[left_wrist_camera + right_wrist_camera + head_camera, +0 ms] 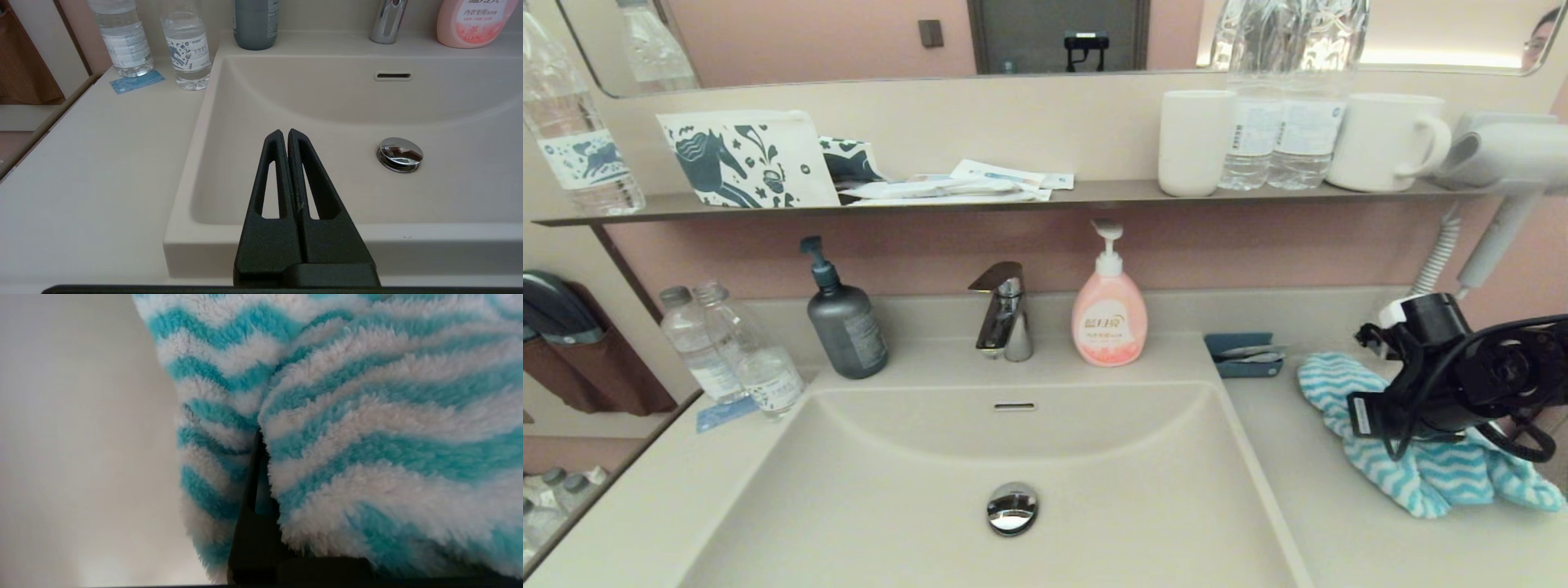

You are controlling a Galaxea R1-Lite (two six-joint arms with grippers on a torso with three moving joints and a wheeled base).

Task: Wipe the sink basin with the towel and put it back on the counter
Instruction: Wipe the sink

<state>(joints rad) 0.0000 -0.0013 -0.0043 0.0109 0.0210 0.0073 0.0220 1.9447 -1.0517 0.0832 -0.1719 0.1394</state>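
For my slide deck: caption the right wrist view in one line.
Right gripper buried in the folds of the turquoise-and-white towel lying on the beige counter.

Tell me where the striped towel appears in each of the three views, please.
Head view: the towel lies on the counter, right of the sink basin, under the right gripper.
Left wrist view: not in it.
Right wrist view: the towel fills most of it.
Shared landmark: the beige counter.
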